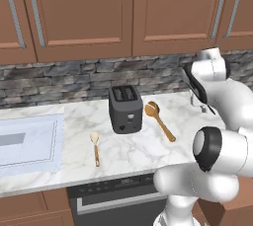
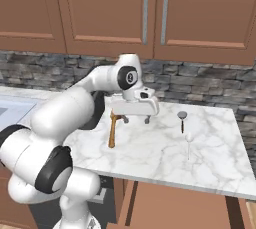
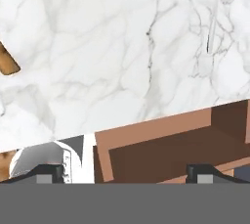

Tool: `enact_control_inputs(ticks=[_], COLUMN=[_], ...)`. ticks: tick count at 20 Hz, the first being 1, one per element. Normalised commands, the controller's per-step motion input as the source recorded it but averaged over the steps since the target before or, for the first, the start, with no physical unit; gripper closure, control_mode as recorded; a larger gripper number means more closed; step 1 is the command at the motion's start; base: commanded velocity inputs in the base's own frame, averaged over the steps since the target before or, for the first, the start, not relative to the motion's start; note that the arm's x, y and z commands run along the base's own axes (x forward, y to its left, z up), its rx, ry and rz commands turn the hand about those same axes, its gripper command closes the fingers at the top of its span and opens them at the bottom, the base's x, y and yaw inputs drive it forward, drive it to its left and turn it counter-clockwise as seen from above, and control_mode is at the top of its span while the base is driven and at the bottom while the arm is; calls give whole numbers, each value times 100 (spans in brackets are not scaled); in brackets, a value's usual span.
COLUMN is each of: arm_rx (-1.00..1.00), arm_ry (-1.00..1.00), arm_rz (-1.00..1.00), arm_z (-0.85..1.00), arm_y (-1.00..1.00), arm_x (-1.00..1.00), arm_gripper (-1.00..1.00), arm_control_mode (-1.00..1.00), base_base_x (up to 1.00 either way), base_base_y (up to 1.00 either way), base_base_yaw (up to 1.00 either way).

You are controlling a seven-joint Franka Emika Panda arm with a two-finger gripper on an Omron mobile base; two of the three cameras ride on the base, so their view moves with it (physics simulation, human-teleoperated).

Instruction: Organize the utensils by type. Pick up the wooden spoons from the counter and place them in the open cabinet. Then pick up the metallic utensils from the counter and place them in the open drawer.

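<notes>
Our gripper [image 2: 136, 119] hung wide open, holding nothing; we judged it should centre over the wooden spoon's [image 1: 159, 117] handle before descending.

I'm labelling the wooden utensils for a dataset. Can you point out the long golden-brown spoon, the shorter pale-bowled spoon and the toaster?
Long golden-brown spoon [image 1: 159, 120]: left base view, upper handle just below the bowl.
Shorter pale-bowled spoon [image 1: 95, 147]: left base view, top of the tan handle.
Toaster [image 1: 125, 110]: left base view, dark front face.

Base views flank arm, share counter [image 1: 123, 146]; hand view looks down close.
</notes>
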Motion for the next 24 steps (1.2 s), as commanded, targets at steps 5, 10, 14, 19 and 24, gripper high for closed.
enact_control_inputs(ticks=[5, 10, 14, 19, 24], arm_rx=[6, 18, 12, 1, 0], arm_ry=[0, 0, -3, -8, -12], arm_rz=[-1, 0, 0, 7, 16], arm_z=[-24, -12, -23, -34, -30], arm_y=[-49, -51, -47, -34, -32], arm_x=[0, 0, 0, 10, 15], arm_gripper=[-100, -100, -100, -100, -100], arm_control_mode=[-100, -100, -100, -100, -100], base_base_x=[0, 0, 0, 0, 0], base_base_y=[0, 0, 0, 0, 0], base_base_yaw=[0, 0, 0, 0, 0])
